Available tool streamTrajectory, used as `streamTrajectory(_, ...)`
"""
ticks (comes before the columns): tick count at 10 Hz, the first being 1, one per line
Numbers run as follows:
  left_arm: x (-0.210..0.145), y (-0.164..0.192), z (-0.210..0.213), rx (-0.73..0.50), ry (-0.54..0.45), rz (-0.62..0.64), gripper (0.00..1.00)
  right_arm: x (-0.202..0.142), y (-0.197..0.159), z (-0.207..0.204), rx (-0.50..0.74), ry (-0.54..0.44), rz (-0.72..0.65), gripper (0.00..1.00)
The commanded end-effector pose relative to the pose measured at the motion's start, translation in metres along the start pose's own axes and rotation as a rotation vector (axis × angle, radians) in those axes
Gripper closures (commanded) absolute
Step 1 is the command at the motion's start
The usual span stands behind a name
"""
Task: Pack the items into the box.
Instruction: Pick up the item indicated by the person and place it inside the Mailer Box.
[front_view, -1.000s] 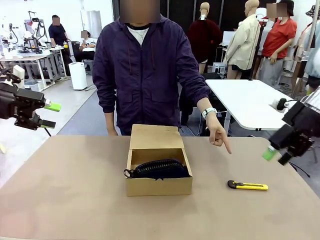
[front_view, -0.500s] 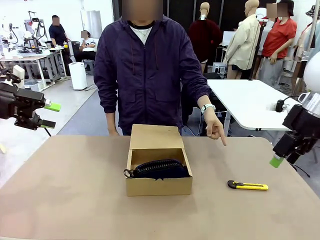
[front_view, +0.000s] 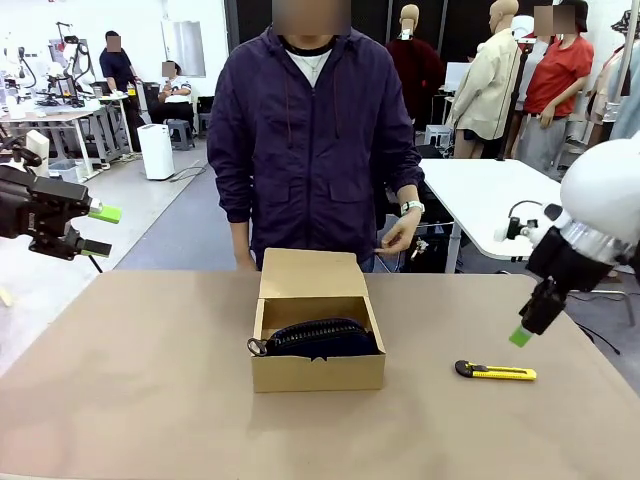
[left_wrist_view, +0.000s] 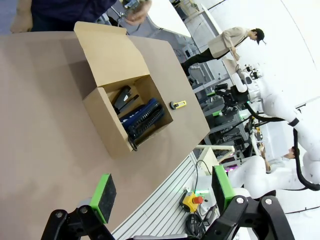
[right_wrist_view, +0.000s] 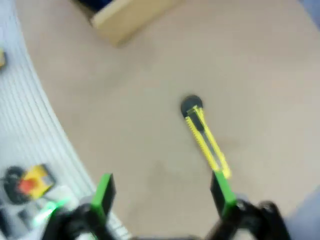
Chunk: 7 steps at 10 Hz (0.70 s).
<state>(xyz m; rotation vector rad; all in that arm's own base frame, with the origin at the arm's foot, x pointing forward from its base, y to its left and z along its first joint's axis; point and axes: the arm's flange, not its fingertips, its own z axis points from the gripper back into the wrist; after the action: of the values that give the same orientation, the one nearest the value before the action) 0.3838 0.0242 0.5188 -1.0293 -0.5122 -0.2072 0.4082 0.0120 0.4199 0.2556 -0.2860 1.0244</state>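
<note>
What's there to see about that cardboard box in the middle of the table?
The box is small, rectangular, plain brown cardboard, with small notches in its front edge. It sits flat near the middle of the table, open, its hinged lid flap raised at the far side. Inside lie a dark zippered pouch and, in the left wrist view, a black stapler beside it. Nothing else touches it.

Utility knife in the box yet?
No, the utility knife lies flat on the table, apart from the box on the robot's right of it.
</note>
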Motion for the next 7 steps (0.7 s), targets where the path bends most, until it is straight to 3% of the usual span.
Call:
streamTrajectory(1,-0.001,0.0,0.003,-0.005,0.007,-0.006,0.0,-0.017,-0.028,-0.027,0.213,-0.167,0.486,0.0)
streamTrajectory(2,-0.001,0.0,0.003,-0.005,0.007,-0.006,0.0,-0.011,-0.03,-0.038,0.205,-0.177,0.577,0.0)
streamTrajectory(3,-0.001,0.0,0.003,-0.005,0.007,-0.006,0.0,-0.005,-0.032,-0.05,0.258,-0.109,0.646,0.0)
streamTrajectory(4,-0.001,0.0,0.003,-0.005,0.007,-0.006,0.0,0.005,-0.031,-0.046,0.232,-0.062,0.596,0.0)
streamTrajectory(5,-0.001,0.0,0.003,-0.005,0.007,-0.006,0.0,-0.007,-0.011,-0.041,0.118,-0.081,0.433,0.0)
streamTrajectory(6,-0.001,0.0,0.003,-0.005,0.007,-0.006,0.0,-0.007,-0.011,-0.041,0.118,-0.081,0.433,0.0)
streamTrajectory(7,-0.001,0.0,0.003,-0.005,0.007,-0.006,0.0,-0.002,-0.015,-0.052,0.184,-0.073,0.544,0.0)
